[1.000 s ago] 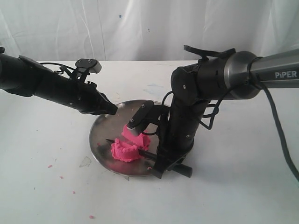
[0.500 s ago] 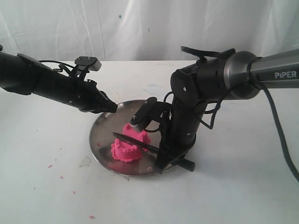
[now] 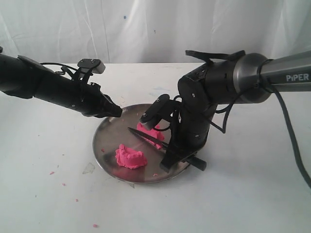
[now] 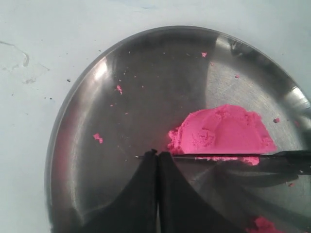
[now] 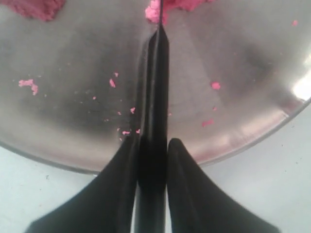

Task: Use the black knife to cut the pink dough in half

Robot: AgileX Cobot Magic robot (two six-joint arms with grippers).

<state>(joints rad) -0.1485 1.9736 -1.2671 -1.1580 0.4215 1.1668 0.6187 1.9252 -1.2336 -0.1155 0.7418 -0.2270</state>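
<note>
The pink dough (image 3: 131, 158) is seen on the steel plate (image 3: 104, 141) as two separate lumps, so the cut is judged done, and only the lifting away of the black knife (image 3: 146, 137), which is held above the plate between the lumps and clamped by the right gripper (image 5: 152, 145), seems left. The left gripper (image 4: 158, 155) is pressed closed on nothing above the plate's rim, and only small pink crumbs (image 3: 95, 225) are seen on the table (image 3: 43, 204) around the plate, with nothing judged to stand in the way
</note>
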